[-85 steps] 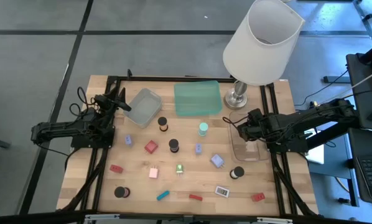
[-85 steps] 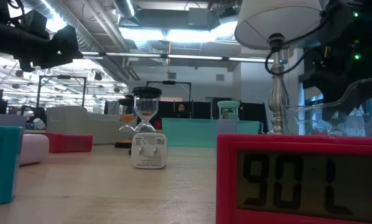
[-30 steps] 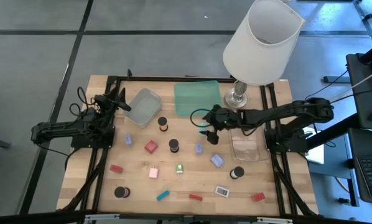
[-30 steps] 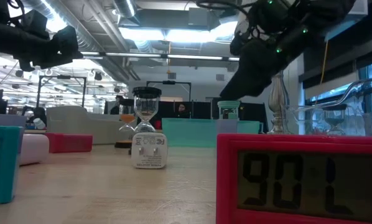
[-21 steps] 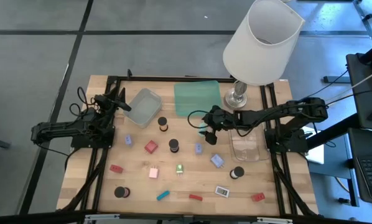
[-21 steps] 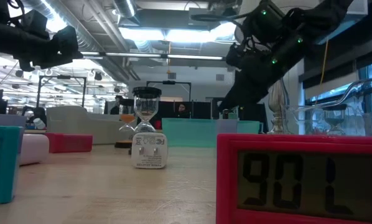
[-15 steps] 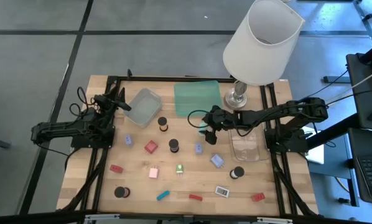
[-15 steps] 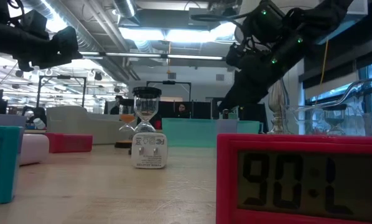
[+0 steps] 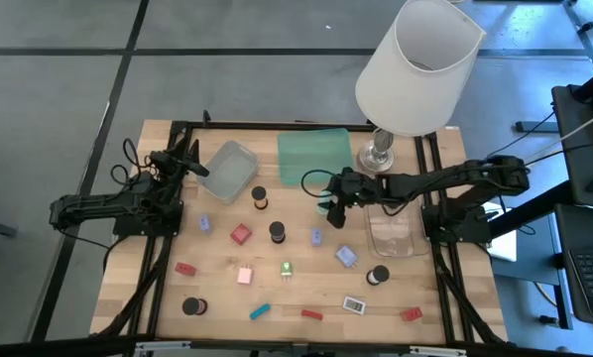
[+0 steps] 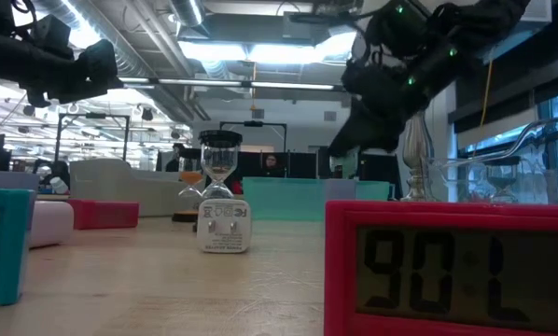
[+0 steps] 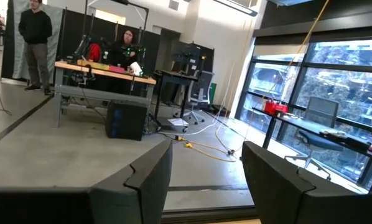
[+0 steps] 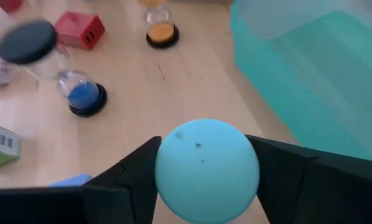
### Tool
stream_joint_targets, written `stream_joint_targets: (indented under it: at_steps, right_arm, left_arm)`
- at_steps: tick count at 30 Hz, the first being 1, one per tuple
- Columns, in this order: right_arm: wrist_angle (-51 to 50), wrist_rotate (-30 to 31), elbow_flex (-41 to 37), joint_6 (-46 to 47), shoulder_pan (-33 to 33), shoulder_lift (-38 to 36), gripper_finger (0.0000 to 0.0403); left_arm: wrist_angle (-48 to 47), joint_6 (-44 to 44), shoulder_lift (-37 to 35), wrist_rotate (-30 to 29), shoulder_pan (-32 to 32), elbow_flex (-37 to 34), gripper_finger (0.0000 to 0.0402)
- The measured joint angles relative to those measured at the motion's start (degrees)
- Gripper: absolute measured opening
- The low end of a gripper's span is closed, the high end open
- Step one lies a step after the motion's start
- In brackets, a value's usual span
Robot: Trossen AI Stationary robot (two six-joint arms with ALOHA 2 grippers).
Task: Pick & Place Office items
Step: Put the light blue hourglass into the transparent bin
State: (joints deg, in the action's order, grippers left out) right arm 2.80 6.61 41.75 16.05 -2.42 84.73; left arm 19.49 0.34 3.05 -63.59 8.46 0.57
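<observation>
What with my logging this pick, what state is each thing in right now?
Right gripper: shut on cap.
Cap: gripped between the fingers.
Left gripper: open, empty.
Green tray: empty.
Grey tray: empty.
Hourglass: upright.
Red clock: display on, upside down.
Lamp: upright.

Mint-green cap (image 12: pixel 206 169), teal tray (image 9: pixel 315 157), red block (image 9: pixel 240 234), white lampshade (image 9: pixel 419 65).
</observation>
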Motion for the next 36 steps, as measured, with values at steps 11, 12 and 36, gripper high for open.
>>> stream_joint_targets:
  at_steps: [11,12,36]
  right_arm:
    - [-25.7,11.4,6.3,3.8,0.4,-17.5,0.0200]
    - [-27.9,12.1,6.3,5.1,0.7,-19.4,0.0200]
    - [-50.0,29.0,-4.7,37.7,12.1,-30.0,0.0200]
  left_arm:
    - [0.0,0.4,0.0,0.0,0.0,0.0,0.0191]
    - [-0.1,0.4,0.0,0.0,0.0,0.0,0.0190]
    - [-1.5,-1.3,0.0,0.1,0.0,0.0,0.0189]
